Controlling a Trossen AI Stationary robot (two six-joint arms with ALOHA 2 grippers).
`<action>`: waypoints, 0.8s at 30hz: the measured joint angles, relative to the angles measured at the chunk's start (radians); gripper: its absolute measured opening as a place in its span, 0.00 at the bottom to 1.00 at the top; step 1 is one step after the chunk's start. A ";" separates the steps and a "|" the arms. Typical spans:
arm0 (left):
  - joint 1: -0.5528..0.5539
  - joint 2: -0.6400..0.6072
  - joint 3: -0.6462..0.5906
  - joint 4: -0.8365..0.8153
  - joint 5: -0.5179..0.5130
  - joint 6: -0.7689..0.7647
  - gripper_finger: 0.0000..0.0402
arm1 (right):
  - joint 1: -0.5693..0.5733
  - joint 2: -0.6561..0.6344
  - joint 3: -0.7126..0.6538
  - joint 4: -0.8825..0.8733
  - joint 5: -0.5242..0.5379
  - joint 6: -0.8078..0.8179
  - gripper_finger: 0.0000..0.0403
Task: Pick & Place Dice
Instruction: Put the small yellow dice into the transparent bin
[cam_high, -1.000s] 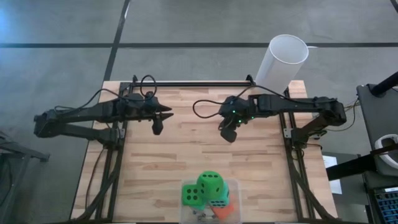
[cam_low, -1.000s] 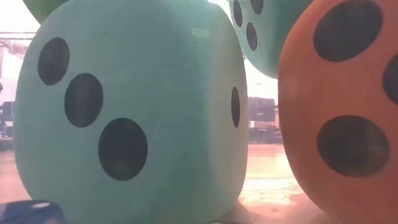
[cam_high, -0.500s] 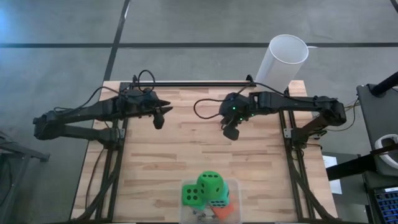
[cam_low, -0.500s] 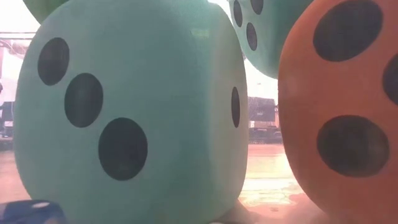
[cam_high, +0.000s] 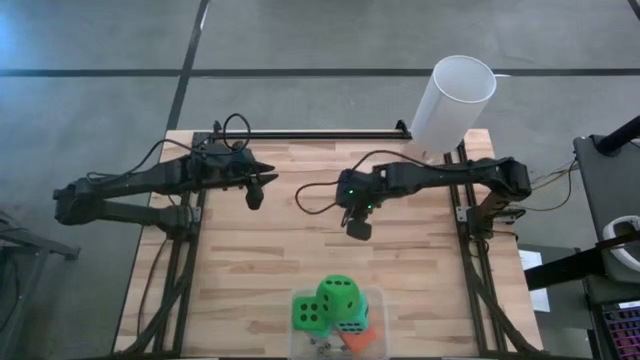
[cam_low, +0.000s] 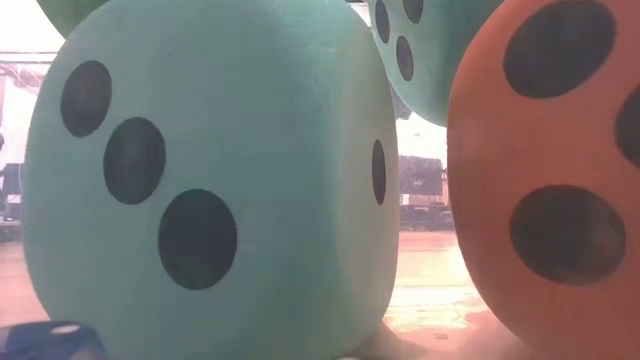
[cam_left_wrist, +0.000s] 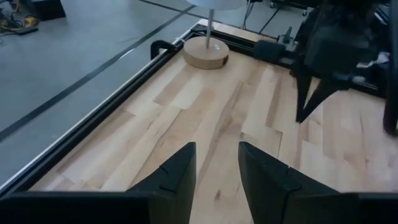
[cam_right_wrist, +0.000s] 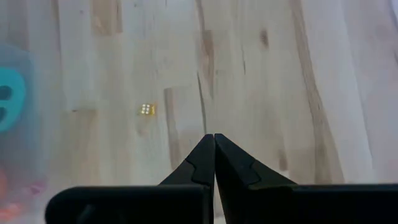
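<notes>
The dice are piled at the table's near edge in a clear container. Two bright green ones lie on top, over a teal one and the orange-red one. The low view is filled by a teal die, the orange-red die and a second teal die higher up. My right gripper hangs shut over mid-table, far of the pile and holding nothing. My left gripper waits open over the far left part of the table.
A tall white cylinder on a round wooden base stands at the far right corner. A black rail runs along the far edge. A tiny yellow die lies on the bare wood ahead of my right gripper.
My right gripper has moved toward the near edge and slightly toward the left, closer to the dice pile, its arm reaching farther out. It has closed. The dice have not moved.
</notes>
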 joint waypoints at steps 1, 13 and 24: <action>0.000 0.000 0.000 0.000 0.002 0.000 0.31 | 0.003 0.008 0.000 0.007 0.000 -0.023 0.02; 0.000 0.000 0.000 -0.003 0.006 0.082 0.31 | 0.008 0.041 0.001 0.050 -0.011 -0.172 0.02; 0.000 0.000 0.000 -0.026 0.006 0.081 0.30 | 0.018 0.078 0.001 0.070 -0.035 -0.172 0.06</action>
